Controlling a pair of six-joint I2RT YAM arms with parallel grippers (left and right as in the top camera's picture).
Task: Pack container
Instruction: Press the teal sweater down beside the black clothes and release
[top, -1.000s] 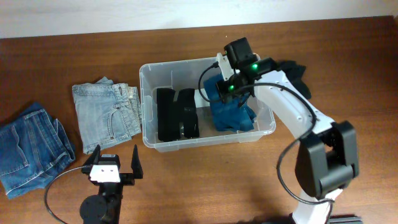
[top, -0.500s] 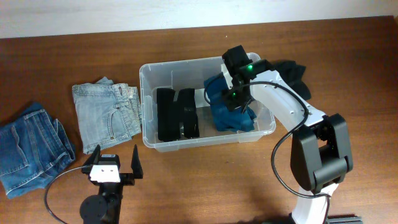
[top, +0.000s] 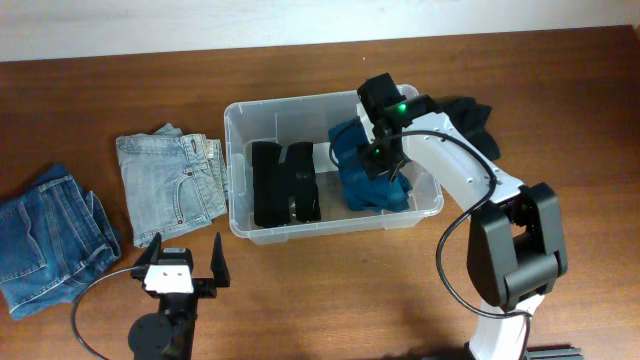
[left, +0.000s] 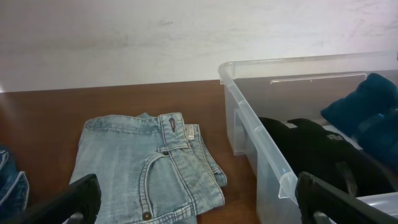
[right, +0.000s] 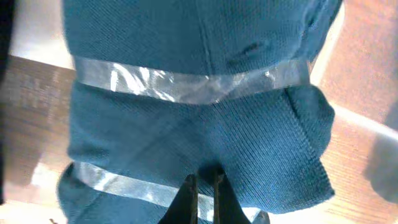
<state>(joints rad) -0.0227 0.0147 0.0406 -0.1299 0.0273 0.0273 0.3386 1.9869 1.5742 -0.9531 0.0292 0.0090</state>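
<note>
Container (top: 290, 101): clear, round-cornered plastic, with soft teal knit (top: 370, 190) at its 3 o'clock. Right gripper (right: 203, 186) is clamped closed, its tips over the knit. Left gripper (top: 187, 250) gapes wide.

A brown wooden table (top: 560, 70) fills nearly the whole overhead view. It has a reddish tone, and its grain runs from 9 o'clock to 3 o'clock in darker streaks. Along the 12 o'clock edge a pale, off-white wall (top: 200, 25) meets the tabletop in a straight line. In the left wrist view this wall rises behind the table's far edge, matt and marked with faint grey scuffs. The light is soft and even, and shadows on the wood are short and dim.
</note>
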